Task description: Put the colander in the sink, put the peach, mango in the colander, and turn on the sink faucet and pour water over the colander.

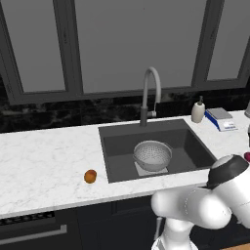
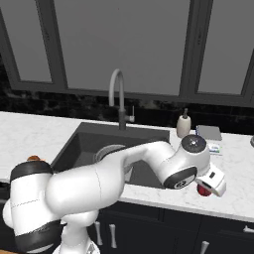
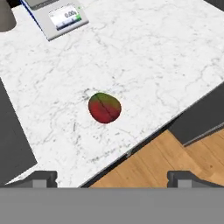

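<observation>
Marble countertop (image 3: 144, 57) sits right under the gripper (image 3: 112, 177), whose two dark fingertips (image 3: 41, 178) are spread wide apart with nothing between them. Just ahead of the tips lies the mango (image 3: 104, 107), red with a green patch, resting near the counter's front edge. Further out past it is a small kitchen scale (image 3: 59, 15). Off to the arm's left, the colander (image 1: 153, 155) is sitting in the sink (image 1: 188, 141) below the faucet (image 1: 150, 93), and the peach (image 1: 90, 176) is way over on the far side of the basin.

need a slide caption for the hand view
Open gripper poised above the mango lying on the marble counter near its front edge, a digital scale beyond.
</observation>
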Tool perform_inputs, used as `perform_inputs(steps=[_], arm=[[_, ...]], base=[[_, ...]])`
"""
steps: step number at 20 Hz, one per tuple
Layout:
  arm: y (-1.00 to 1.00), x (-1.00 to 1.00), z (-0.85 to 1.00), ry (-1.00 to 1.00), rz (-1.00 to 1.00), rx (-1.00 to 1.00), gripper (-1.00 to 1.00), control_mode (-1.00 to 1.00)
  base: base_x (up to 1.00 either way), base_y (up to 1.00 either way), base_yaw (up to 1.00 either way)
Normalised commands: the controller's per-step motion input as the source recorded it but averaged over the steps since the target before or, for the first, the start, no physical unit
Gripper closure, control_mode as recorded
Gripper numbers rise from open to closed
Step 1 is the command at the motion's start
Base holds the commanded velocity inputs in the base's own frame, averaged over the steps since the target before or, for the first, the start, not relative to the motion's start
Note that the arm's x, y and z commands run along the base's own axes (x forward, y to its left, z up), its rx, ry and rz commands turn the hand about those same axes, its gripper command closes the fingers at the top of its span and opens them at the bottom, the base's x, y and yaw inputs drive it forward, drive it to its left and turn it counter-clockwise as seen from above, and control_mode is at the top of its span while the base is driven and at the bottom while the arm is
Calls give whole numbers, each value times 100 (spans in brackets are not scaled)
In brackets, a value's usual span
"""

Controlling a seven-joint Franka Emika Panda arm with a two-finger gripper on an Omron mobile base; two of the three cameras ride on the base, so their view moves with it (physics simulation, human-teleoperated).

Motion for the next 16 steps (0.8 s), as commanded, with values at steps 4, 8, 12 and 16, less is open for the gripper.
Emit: perform_inputs(steps=[4,8,12,16], arm=[[0,3,-14,2,27,0,-100,-100],[0,14,-31,8,33,0,-100,-100],[0,36,-36,15,27,0,-100,-100],[-1,47,-27,17,19,0,-100,-100]], base=[[0,0,0],[0,0,0],[0,0,0],[0,0,0]])
